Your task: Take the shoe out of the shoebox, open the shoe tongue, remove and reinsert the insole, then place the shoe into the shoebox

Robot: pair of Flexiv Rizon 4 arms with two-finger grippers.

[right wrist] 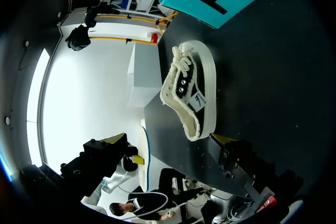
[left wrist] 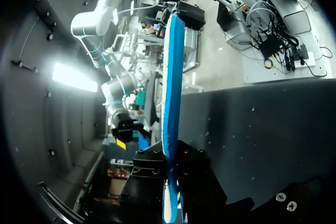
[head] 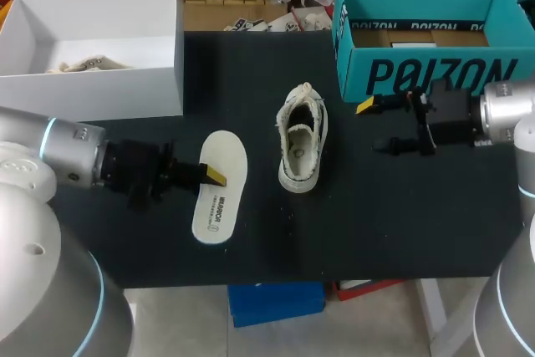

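Note:
The cream and black shoe (head: 302, 136) stands upright on the black table (head: 418, 215), mid-table, its mouth wide. Left of it is the white insole (head: 220, 186), and my left gripper (head: 215, 175) is shut on its left edge. In the left wrist view the insole (left wrist: 171, 93) shows edge-on, blue beneath, pinched between the dark fingers (left wrist: 149, 169). My right gripper (head: 376, 127) hovers open to the right of the shoe, with nothing in it. In the right wrist view the shoe (right wrist: 190, 94) lies ahead of the open right gripper (right wrist: 169, 142).
A white shoebox (head: 92, 81) with a second shoe inside stands at the back left. A teal box (head: 418, 68) stands at the back right, just behind my right gripper. Bare table runs along the front edge.

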